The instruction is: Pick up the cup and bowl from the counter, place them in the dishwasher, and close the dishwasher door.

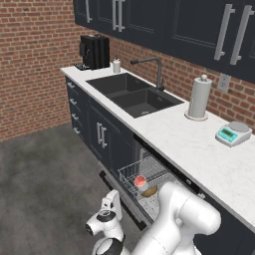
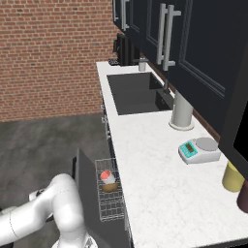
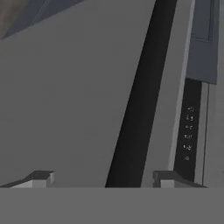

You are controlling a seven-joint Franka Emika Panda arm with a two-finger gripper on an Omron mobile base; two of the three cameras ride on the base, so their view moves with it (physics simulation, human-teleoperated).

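**A:** Where do the dishes stand?

**B:** The cup and the bowl are both in the wire rack of the dishwasher, touching each other — the cup seems to lean on the bowl's rim. From the right side you see the same pair in the rack, below the edge of the counter. So what remains, I'd judge, is the door.

**A:** And the door?

**B:** The dishwasher door is still open; in the right base view it shows as a dark panel beside the rack, partly behind the arm. The hand camera looks along a flat grey face with a dark strip, very close.

**A:** The claw?

**B:** The gripper has its two tips spread wide with nothing between them — it holds nothing.

**A:** How will the door handle?

**B:** Stiff and flat, hinged at the bottom, likely with some weight. No need to pinch it; I'd push on the broad face near the free edge, far from the hinge, where least effort swings it. The risk is the rack, which may have to slide in first.
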